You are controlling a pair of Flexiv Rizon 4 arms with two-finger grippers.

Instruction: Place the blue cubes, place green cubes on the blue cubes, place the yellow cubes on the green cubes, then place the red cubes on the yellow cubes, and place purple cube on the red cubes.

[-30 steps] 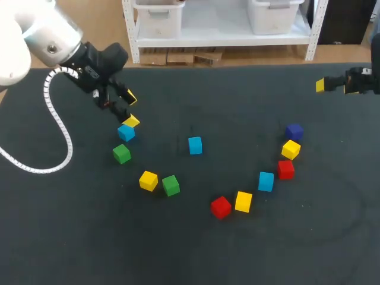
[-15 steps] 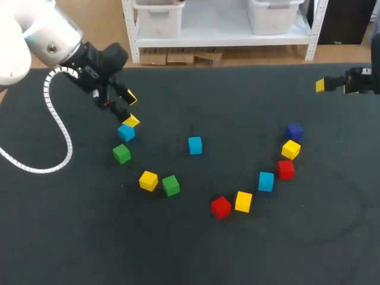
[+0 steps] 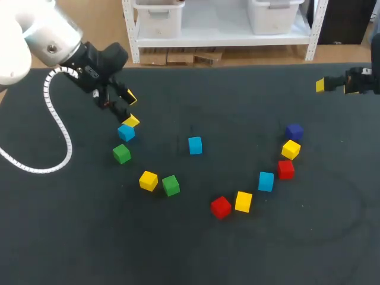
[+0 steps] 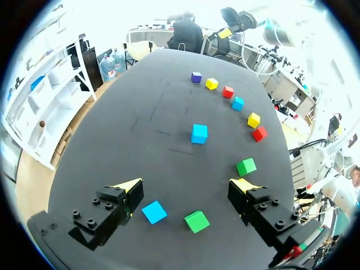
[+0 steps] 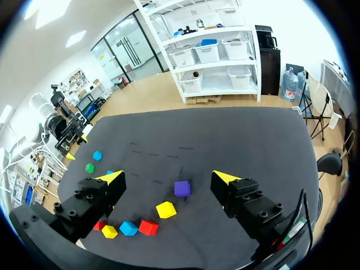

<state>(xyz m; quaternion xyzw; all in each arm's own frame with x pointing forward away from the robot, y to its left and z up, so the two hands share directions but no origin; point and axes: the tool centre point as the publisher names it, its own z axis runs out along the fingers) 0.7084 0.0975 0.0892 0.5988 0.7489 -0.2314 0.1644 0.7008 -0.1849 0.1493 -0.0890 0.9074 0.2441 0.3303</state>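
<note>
The left gripper [image 3: 131, 110] hangs spread over the desk [image 3: 190, 255]. A blue cube [image 3: 126, 132] sits just under its fingers, untouched, with a green cube [image 3: 122, 154] near it. The right gripper [image 3: 335, 86] is also spread, at the desk's far right edge and apart from the purple cube [image 3: 294, 131]. A second blue cube [image 3: 195, 145] lies mid-desk. A third blue cube [image 3: 266, 181] sits beside a red cube [image 3: 285, 169]. Every cube lies singly.
</note>
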